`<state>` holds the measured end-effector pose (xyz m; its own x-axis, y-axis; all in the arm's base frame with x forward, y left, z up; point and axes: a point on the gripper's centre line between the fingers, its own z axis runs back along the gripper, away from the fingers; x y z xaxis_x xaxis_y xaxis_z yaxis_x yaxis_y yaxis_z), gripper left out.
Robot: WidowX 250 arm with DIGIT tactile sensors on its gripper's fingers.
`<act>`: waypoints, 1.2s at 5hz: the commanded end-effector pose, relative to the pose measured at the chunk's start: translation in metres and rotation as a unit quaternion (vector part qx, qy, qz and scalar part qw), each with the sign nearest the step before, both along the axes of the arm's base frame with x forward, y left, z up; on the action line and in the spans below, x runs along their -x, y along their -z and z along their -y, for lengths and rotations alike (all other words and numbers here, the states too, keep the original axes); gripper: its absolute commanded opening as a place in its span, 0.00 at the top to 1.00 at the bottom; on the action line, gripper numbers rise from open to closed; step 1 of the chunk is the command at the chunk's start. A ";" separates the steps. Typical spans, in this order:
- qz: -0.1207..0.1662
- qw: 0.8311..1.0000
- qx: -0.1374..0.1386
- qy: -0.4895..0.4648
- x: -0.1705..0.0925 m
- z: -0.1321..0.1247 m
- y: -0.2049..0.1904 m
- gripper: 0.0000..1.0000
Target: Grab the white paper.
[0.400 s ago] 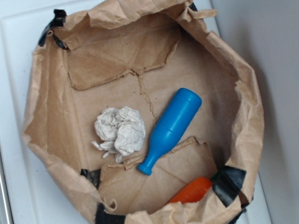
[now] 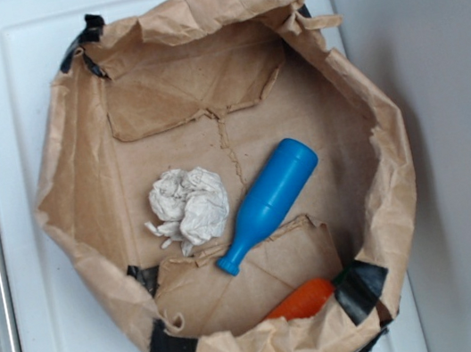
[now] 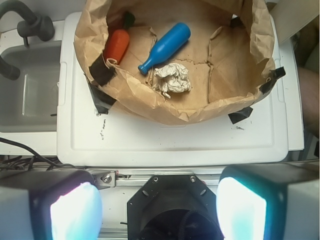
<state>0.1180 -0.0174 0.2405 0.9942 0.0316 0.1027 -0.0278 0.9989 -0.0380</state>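
- The gripper point(image 3: 159, 210) hangs high, back from the brown paper bag point(image 3: 150, 102), looking down on it; its jaws stand wide apart, holding nothing.
- The white paper point(image 2: 189, 205) lies crumpled on the bag's floor, near the middle, just beside the neck of the blue bottle point(image 2: 267, 203).
- An orange object point(image 2: 303, 298) lies against the bag's wall, well apart from the paper.
- The bag's rolled walls ring everything; open floor lies around the paper's far sides.
- The bag sits on a white surface point(image 3: 175, 142); a sink point(image 3: 30, 90) adjoins it.
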 end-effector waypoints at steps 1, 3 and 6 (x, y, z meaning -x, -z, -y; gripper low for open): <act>-0.010 1.000 0.025 -0.017 -0.042 -0.024 -0.004 0.00; -0.007 1.000 0.024 0.010 -0.086 -0.032 0.007 0.00; -0.020 0.999 0.008 0.024 -0.107 -0.031 0.019 0.00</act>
<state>0.2216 0.0163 0.2088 0.9999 -0.0004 0.0105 0.0010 0.9981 -0.0620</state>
